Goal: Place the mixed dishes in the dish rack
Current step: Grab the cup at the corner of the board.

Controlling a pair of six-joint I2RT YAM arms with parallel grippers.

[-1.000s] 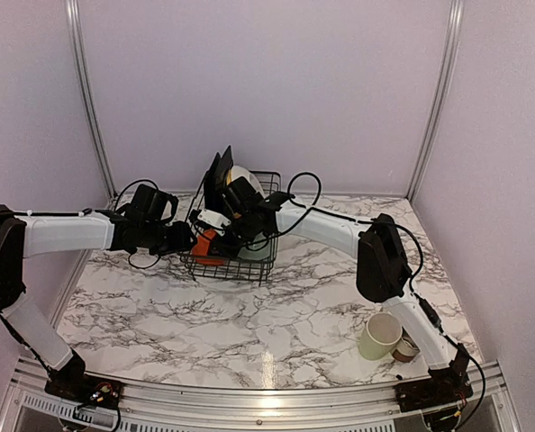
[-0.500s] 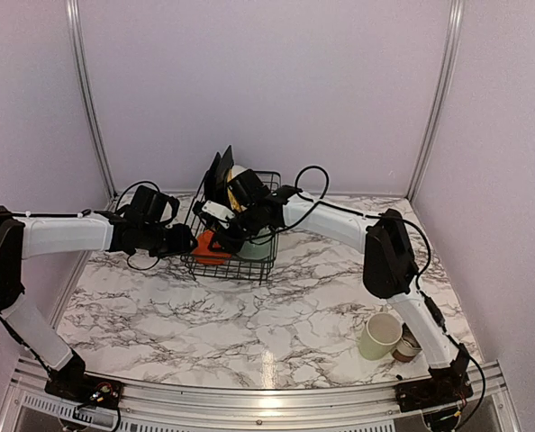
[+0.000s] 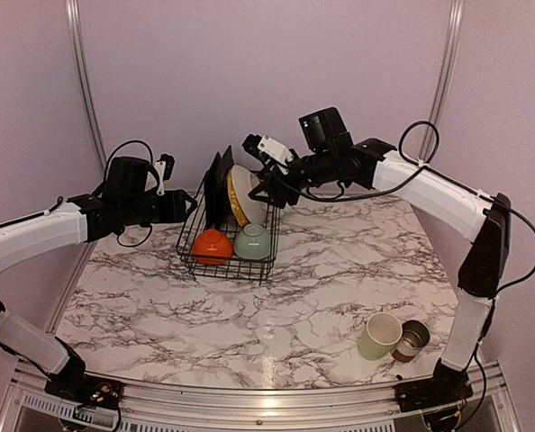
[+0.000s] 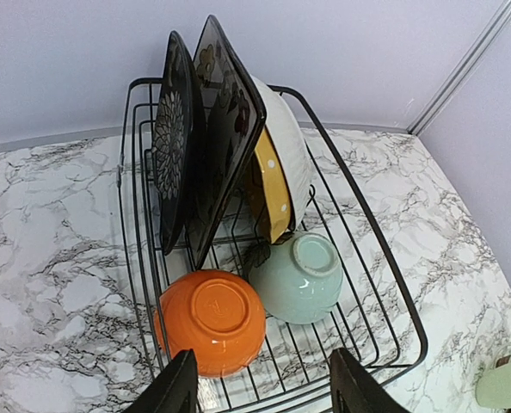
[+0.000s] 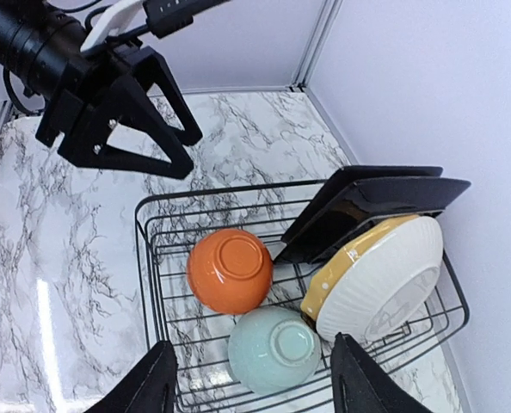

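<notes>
Way out front of the dish rack (image 3: 224, 268), off toward its right, the pale green mug (image 3: 379, 336) sits on the marble table (image 3: 303, 297) with the small grey-brown cup (image 3: 412, 339) just beside it. Neither one's loaded yet. Inside the rack at the near end there's an orange bowl (image 3: 212, 246) and a pale green bowl (image 3: 252, 241), both upside down, side by side. Behind them two black square plates (image 3: 218, 184) stand on edge, with the yellow scalloped plate (image 3: 240, 193) leaning just to their right. Left gripper (image 3: 188, 207) hangs just off the rack's left side, fingers spread, holding nothing. Right gripper (image 3: 269, 191) hovers over the rack's far right corner, also spread wide and empty.
</notes>
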